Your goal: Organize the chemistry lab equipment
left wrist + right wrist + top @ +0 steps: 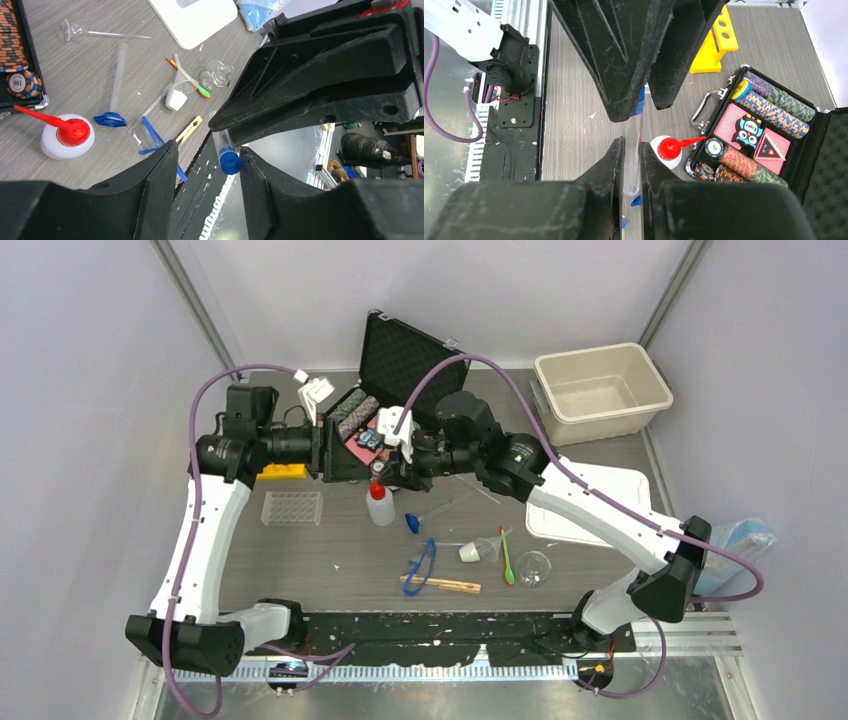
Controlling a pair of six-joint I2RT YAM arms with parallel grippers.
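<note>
**Tube caught between both claws**

I found the right gripper [631, 147] clamped tight on the clear body of a blue-capped tube [633, 125]. It held the tube in the air above the table [574, 100], near the red-capped squeeze bottle [668, 150] and the black case [831, 160]. The left gripper [207, 152] stood partly open around the tube's blue cap [230, 161]. One finger [252, 170] seemed to touch the cap, while the other stood apart. The yellow tube rack [283, 471] and clear tube rack [292, 508] sat by the left arm.
</note>
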